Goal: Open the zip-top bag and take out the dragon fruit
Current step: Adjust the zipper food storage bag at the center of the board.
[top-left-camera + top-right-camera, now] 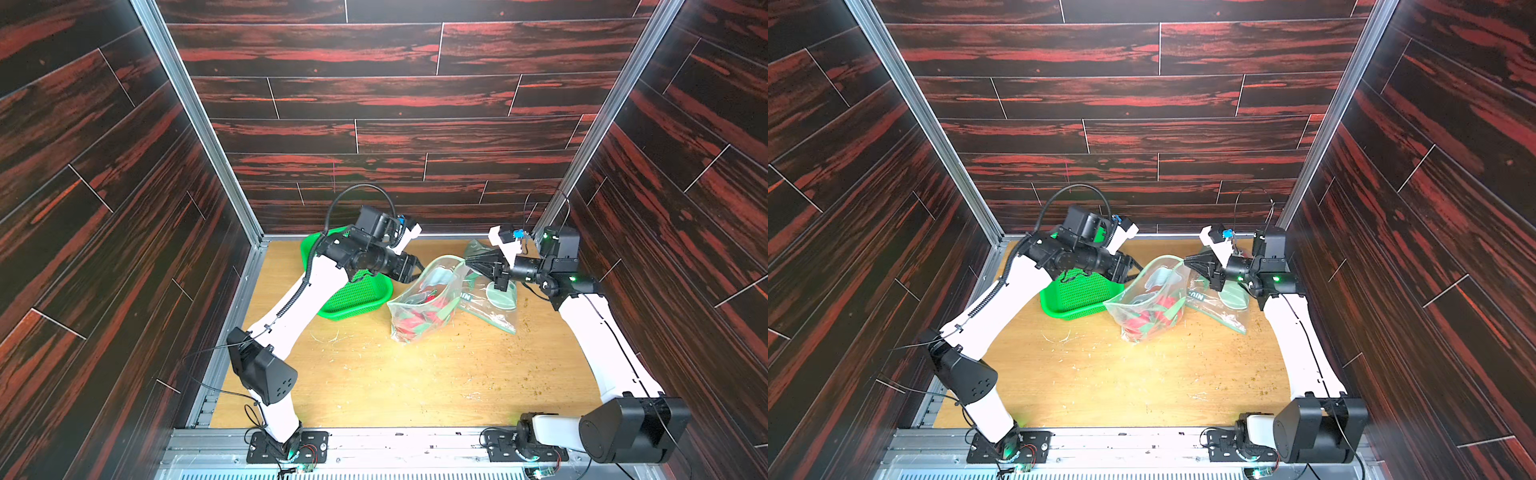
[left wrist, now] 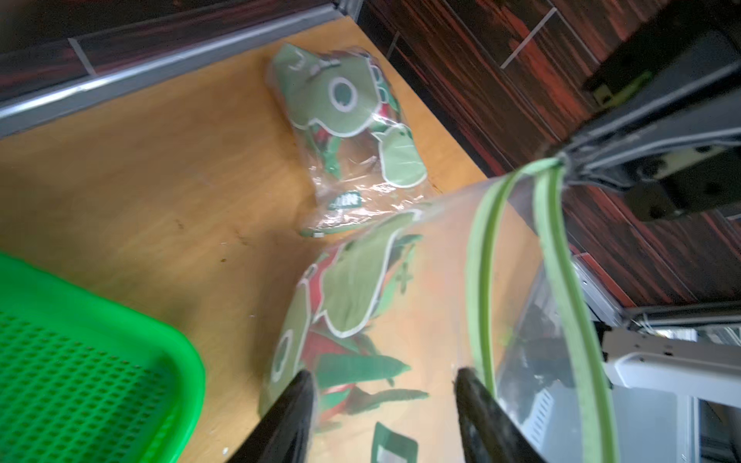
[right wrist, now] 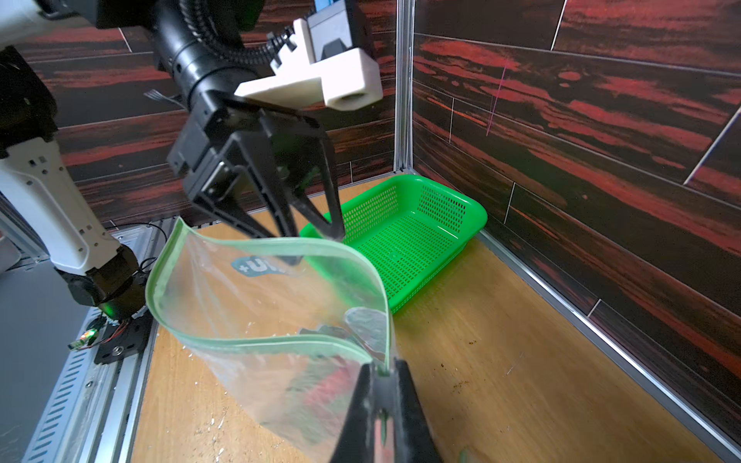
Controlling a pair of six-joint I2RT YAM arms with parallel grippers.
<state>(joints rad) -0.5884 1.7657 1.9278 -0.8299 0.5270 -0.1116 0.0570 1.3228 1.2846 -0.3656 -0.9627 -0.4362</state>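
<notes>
Wooden table (image 1: pixel 415 386), open zip-top bag (image 1: pixel 424 299), blurred label (image 3: pixel 256 265)

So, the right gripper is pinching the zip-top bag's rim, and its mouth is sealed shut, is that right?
Not quite: the right gripper does pinch the rim of the zip-top bag, but its mouth stands open, as the right wrist view shows.

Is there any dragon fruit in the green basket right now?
No. In the right wrist view the green basket shows only bare mesh, while the red dragon fruit lies inside the zip-top bag.
</notes>
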